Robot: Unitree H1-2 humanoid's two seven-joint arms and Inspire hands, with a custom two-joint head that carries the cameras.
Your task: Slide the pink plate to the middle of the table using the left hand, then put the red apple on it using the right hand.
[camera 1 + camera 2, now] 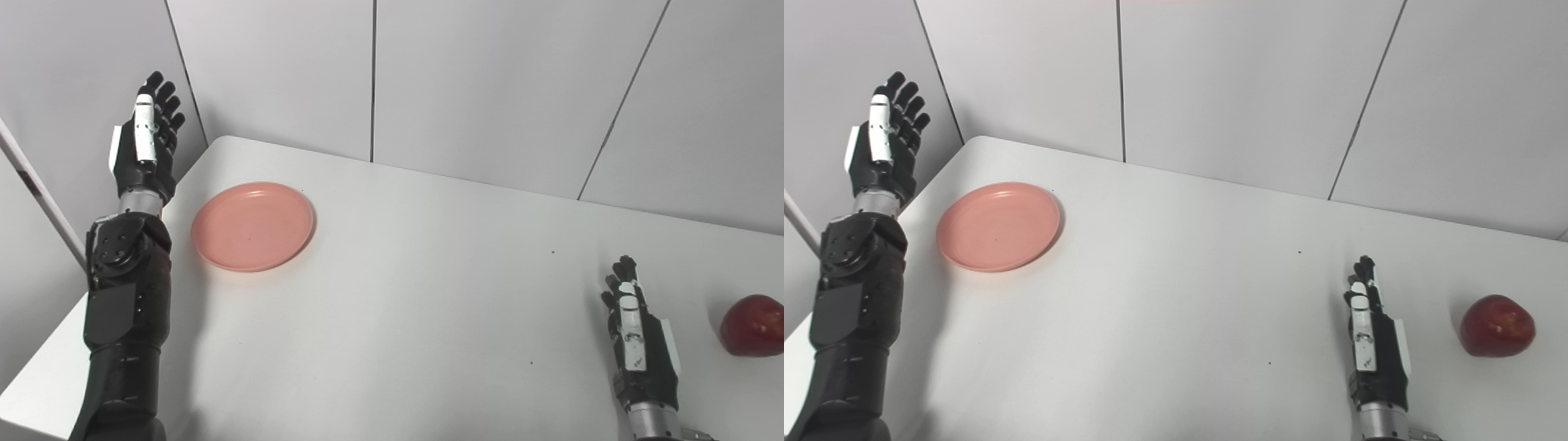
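A pink plate [252, 225] lies empty on the white table [416, 294] near its far left corner. My left hand [147, 141] is open, fingers straight, raised beyond the table's left edge, to the left of the plate and apart from it. A red apple [752, 326] sits on the table at the right. My right hand [637, 337] is open and empty, low over the table, a short way left of the apple and not touching it. The plate [998, 225] and the apple [1497, 326] also show in the right eye view.
Grey wall panels [490, 86] stand close behind the table's far edge. The table's left edge [55, 349] runs under my left forearm. Bare white tabletop lies between the plate and my right hand.
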